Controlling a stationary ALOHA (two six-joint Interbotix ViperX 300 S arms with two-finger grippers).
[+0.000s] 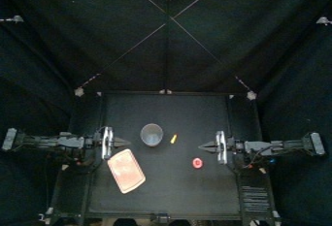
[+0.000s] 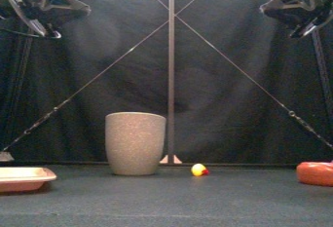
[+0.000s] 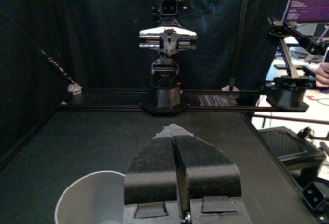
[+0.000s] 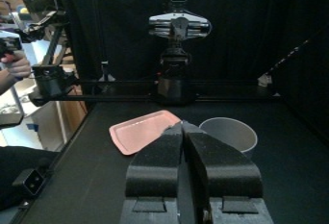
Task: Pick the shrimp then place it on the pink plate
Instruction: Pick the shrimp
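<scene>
Shrimp (image 1: 197, 162), a small red toy, lies on the black worktop (image 1: 169, 196) to the right of the middle, and we see it low at the right edge from the front as well (image 2: 316, 172). It is well apart from the pink plate (image 1: 126, 170), which lies flat and bare on the left side, nearer the front edge. A tall grey cup (image 1: 153, 134) stands upright behind the plate, near the middle of the worktop, and a small yellow toy (image 1: 173, 139) lies just beside it on the right. We see the left gripper (image 3: 175, 135) raised above the left side of the worktop, its jaws pressed together with nothing between them. The right gripper (image 4: 189, 129) hangs likewise above the right side, jaws closed and empty, with the shrimp below it and a little toward the front. Neither gripper touches anything on the worktop.
</scene>
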